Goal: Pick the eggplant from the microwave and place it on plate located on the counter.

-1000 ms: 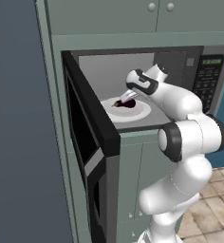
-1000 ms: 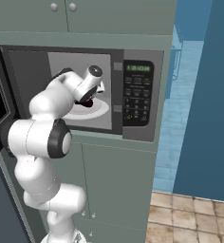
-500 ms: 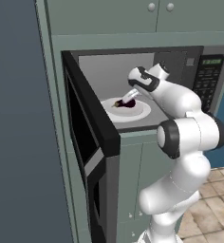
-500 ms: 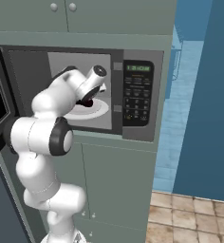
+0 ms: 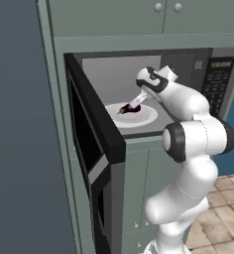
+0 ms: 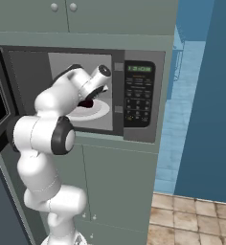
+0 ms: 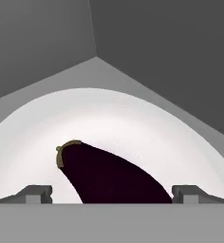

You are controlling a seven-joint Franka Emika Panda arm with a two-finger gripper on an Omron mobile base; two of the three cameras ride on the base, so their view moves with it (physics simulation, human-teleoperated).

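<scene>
The arm is bent at the elbow and reached forward into the open microwave (image 5: 188, 64), with the hand angled down toward the white turntable (image 5: 144, 118). The gripper (image 7: 111, 194) is held spread wide, its fingertips (image 7: 35, 193) set either side of the eggplant (image 7: 109, 178), which is seen lying on the turntable inside the grey cavity, not yet clamped.
</scene>
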